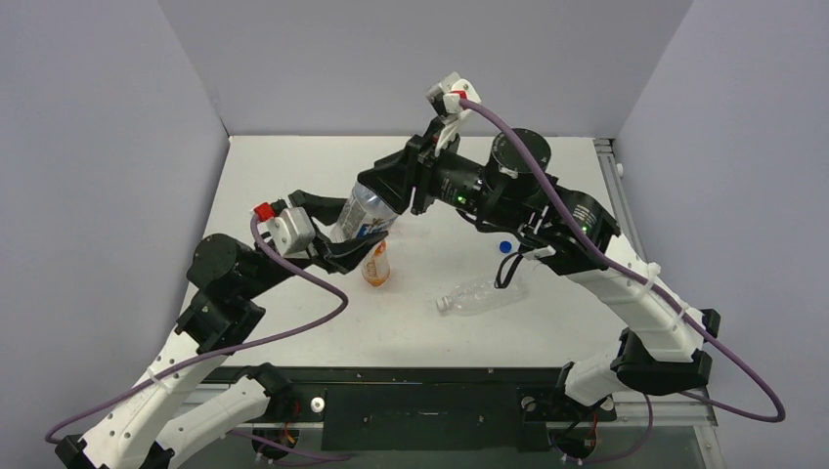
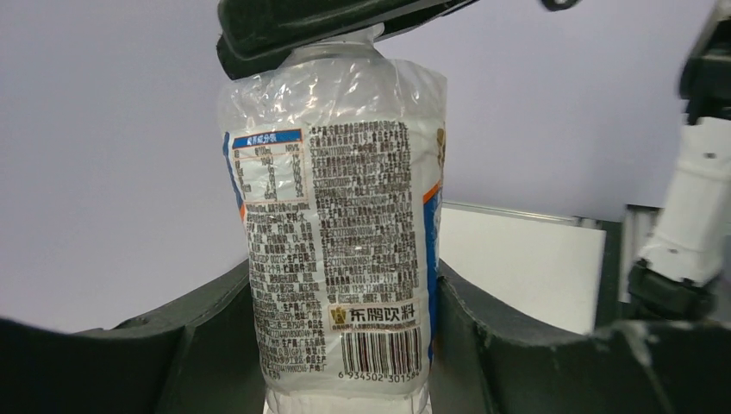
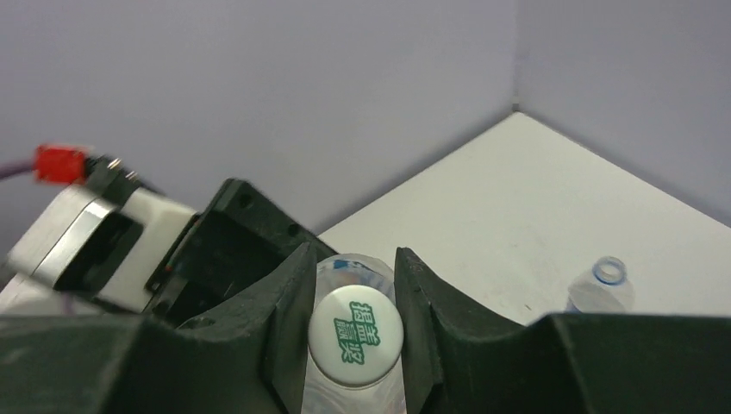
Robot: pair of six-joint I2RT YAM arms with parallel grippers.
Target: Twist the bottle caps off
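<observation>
My left gripper [image 1: 350, 237] is shut on the body of the short bottle with the blue-white label [image 1: 364, 213] and holds it tilted above the table. In the left wrist view the bottle [image 2: 340, 224] fills the space between the fingers [image 2: 509, 345]. My right gripper [image 1: 389, 189] is shut on its white cap [image 3: 356, 336], which has green characters on top; a finger [image 3: 421, 302] sits on each side. The orange bottle [image 1: 375, 264] stands just below. The plain bottle [image 1: 481, 293] lies uncapped, and a blue cap [image 1: 504, 246] lies near it. The Pepsi bottle is out of view.
Another bottle's open neck with a blue ring shows in the right wrist view [image 3: 608, 280]. Grey walls close in the white table [image 1: 547, 322] at the back and sides. Purple cables hang from both arms.
</observation>
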